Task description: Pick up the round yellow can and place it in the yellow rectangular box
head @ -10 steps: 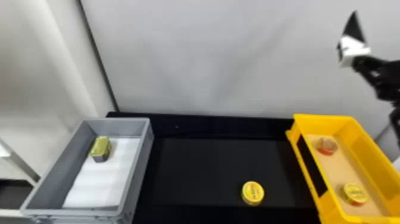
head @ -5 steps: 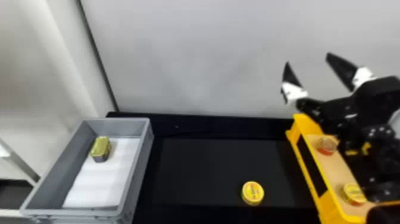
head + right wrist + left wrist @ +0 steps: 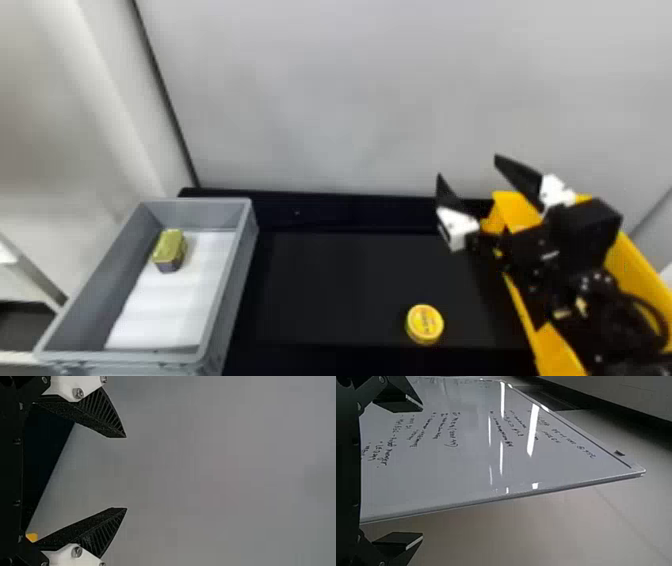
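Over the yellow rectangular box (image 3: 637,270), my right gripper (image 3: 467,165) swung left and lower, fingers apart, empty; round yellow can (image 3: 425,324) still unpicked on bench (image 3: 345,285), so approach only.

In the head view you get soft, fairly even light on the pale wall (image 3: 345,100) beyond your right gripper (image 3: 467,165); its source is hard to tell. Beside that gripper, the black tabletop (image 3: 350,285) sinks into near-black, while the white liner (image 3: 162,300), well apart from it, comes up bright. Ahead of your left gripper (image 3: 422,473), the whiteboard (image 3: 462,467) throws back long white streaks of glare, and that gripper's fingers (image 3: 397,405) are dark, with pale light along their edges. In the right wrist view, a flat, muted grey lies past the right gripper's (image 3: 126,473) fingertips, and its screws (image 3: 77,393) glint.
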Robot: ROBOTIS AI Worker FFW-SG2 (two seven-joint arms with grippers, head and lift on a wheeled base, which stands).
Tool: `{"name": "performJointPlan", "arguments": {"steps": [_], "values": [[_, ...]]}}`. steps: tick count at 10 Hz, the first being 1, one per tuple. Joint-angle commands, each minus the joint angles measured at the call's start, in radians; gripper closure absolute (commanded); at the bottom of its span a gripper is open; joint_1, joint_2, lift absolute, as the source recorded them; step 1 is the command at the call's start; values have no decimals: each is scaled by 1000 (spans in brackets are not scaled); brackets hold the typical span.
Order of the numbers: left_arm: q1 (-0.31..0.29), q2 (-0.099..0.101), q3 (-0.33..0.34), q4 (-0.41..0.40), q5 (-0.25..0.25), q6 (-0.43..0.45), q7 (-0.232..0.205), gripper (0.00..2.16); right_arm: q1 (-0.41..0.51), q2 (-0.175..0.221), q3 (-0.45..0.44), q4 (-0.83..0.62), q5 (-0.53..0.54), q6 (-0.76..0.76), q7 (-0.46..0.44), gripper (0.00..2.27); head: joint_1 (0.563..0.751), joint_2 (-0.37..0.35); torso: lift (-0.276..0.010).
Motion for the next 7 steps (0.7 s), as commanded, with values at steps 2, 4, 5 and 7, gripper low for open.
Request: {"name": "performJointPlan", "arguments": {"steps": [2, 4, 5, 7], "values": [[2, -3, 11, 0, 0, 1, -2, 136, 86, -1, 12, 46, 27, 16, 38, 154, 694, 14, -68], [5, -3, 14, -2, 0, 1, -4, 136, 124, -1, -17, 75, 68, 56, 96, 154, 694, 14, -68], [6, -3, 15, -2, 0, 2, -4, 136, 126, -1, -31, 90, 102, 91, 162, 154, 694, 14, -68], [6, -3, 17, -2, 0, 2, -4, 136, 124, -1, -36, 113, 160, 133, 221, 153, 694, 14, -68]]}}
